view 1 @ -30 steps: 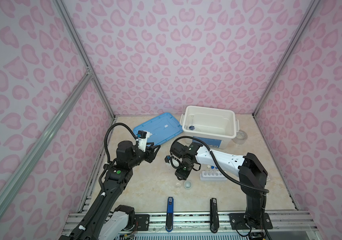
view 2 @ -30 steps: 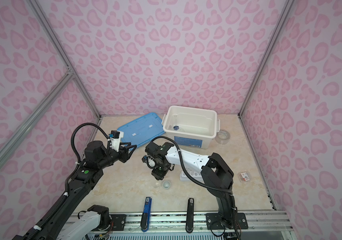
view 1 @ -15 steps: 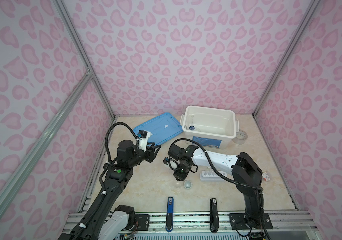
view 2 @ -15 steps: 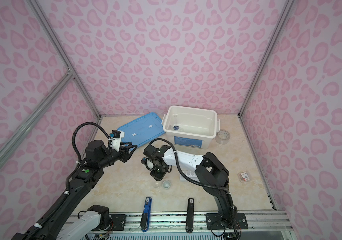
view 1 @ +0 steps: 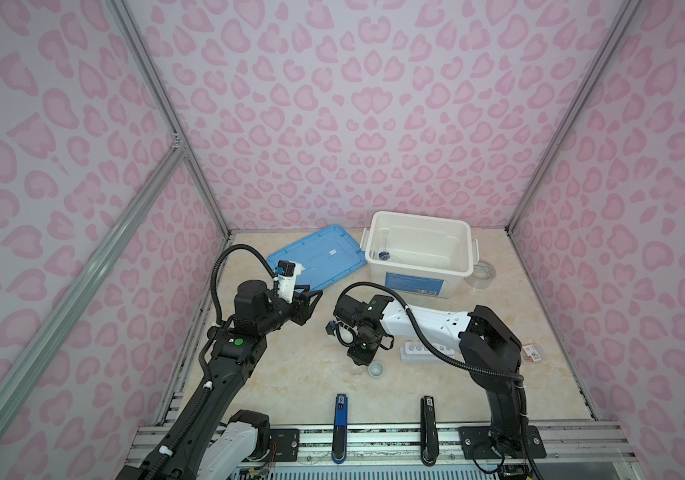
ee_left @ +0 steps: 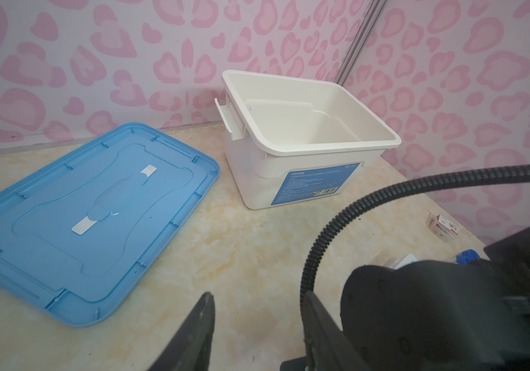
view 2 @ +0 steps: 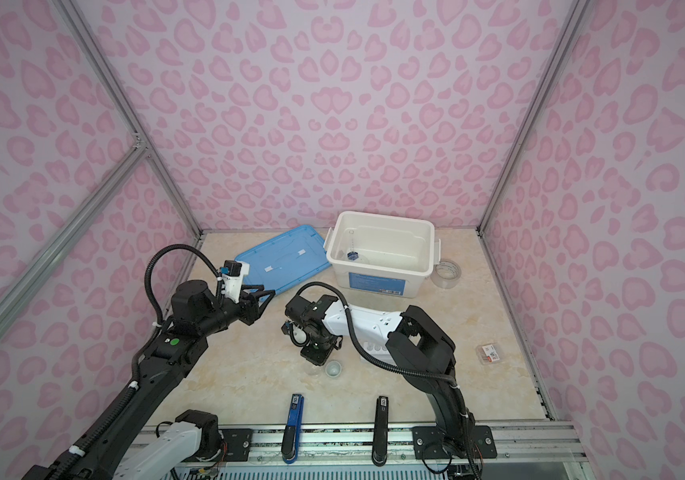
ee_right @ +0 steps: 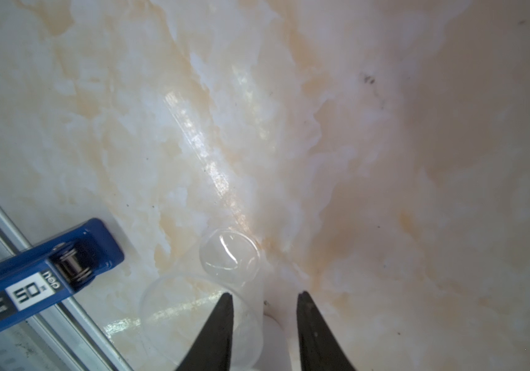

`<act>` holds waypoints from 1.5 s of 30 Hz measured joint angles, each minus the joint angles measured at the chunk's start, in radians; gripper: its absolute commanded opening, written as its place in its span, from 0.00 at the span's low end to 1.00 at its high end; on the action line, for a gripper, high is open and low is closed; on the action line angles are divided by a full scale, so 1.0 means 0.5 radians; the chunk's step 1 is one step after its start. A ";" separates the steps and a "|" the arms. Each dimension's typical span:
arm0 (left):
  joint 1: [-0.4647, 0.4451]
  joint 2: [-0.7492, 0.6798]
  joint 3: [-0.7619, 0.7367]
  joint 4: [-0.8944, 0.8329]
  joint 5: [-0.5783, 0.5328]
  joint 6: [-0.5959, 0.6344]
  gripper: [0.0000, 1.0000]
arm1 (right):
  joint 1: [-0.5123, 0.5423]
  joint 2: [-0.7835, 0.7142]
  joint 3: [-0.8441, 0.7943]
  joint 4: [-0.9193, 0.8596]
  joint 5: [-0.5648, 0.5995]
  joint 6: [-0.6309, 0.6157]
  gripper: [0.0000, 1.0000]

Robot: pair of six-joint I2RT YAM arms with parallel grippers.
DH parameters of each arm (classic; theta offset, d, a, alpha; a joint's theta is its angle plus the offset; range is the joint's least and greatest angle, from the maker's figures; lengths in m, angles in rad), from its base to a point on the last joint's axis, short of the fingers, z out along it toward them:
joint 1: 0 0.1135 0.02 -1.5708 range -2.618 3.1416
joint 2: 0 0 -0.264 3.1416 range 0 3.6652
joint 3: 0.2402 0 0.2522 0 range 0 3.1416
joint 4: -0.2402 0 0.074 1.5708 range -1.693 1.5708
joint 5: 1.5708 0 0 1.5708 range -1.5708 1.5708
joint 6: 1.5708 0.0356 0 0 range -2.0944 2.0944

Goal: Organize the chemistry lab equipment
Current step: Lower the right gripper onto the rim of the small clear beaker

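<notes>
Looks like a pick at the front of the table. Right gripper [ee_right: 265, 295] nose-down, jaws part-spread, nothing visibly pinched. Clear vessel [ee_right: 229, 253] right at the tips, tube or dish hard to tell, overlapped by one finger [ee_right: 217, 331] rather than flanked by two. Shift to straddle its wall with both fingers before squeezing. Squeeze softly, for fear of squirting slick clear plastic out sideways. Mind the small white cup [view 1: 376, 368], just beside at 3 o'clock in a top view, and the white six-hole rack [view 1: 415, 351] beyond it. Lift straight up, then probably carry toward the white bin [view 1: 457, 284] at 12 o'clock, home already to the tiny blue-based cylinder [view 1: 383, 254]. Leave the left gripper [ee_left: 258, 294], spread and empty, at 10 o'clock.
</notes>
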 measured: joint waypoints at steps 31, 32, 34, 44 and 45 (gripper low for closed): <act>0.000 0.005 0.000 0.000 0.006 0.000 0.47 | 0.015 0.047 0.105 -0.035 0.144 0.067 0.10; 0.000 0.005 0.000 -0.001 0.006 0.000 0.47 | 0.015 0.047 0.105 -0.035 0.143 0.072 0.10; 0.000 0.005 0.000 -0.001 0.006 0.000 0.47 | 0.015 0.047 0.102 -0.034 0.140 0.073 0.09; 0.000 0.005 0.000 -0.001 0.006 0.000 0.47 | 0.018 0.047 0.076 -0.031 0.149 0.102 0.05; 0.000 0.005 0.000 -0.001 0.006 0.000 0.47 | 0.018 0.046 0.076 -0.033 0.148 0.102 0.05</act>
